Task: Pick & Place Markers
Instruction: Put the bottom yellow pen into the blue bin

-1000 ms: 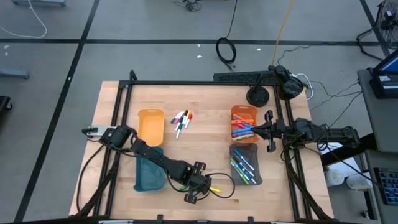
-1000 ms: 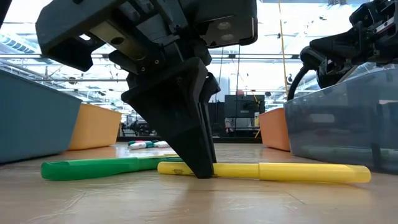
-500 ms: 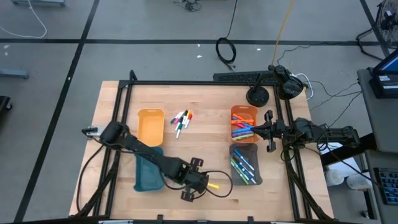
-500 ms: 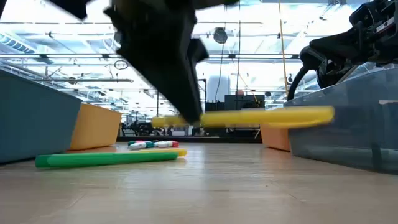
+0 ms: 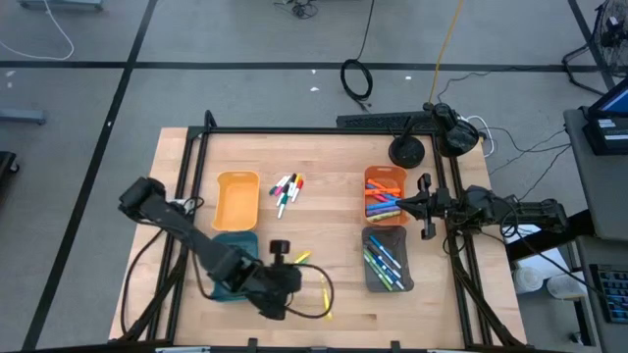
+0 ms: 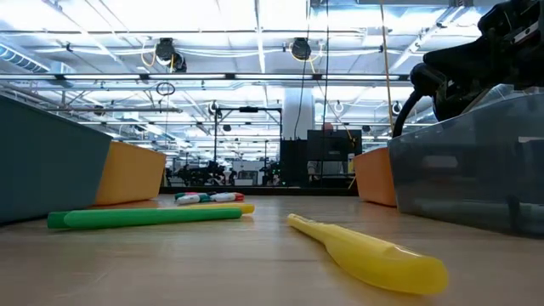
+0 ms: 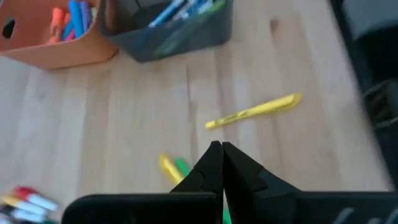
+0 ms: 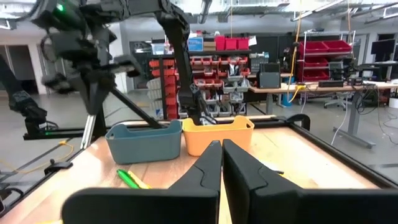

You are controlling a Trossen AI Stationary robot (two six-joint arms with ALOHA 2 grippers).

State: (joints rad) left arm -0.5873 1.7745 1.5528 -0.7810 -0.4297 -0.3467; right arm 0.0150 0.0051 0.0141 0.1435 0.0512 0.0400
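Observation:
A yellow highlighter lies flat on the wooden table near its near edge; in the low view one end points at the camera. A green highlighter and a second yellow marker lie side by side a little farther back. My left gripper hangs high above the table between them, shut with nothing between its fingers. Several thin markers lie in a cluster at the far middle. My right gripper waits shut at the right edge.
An orange tray and a teal tray stand on the left. An orange tray and a grey tray on the right hold several markers each. A black frame borders the table. Bare wood lies in the middle.
My left gripper lifted the yellow highlighter clear of the table, then rose further and drew back toward the table's left edge. The highlighter has come out of its fingers and fallen back on the table, turned about so that one end points toward the near edge.

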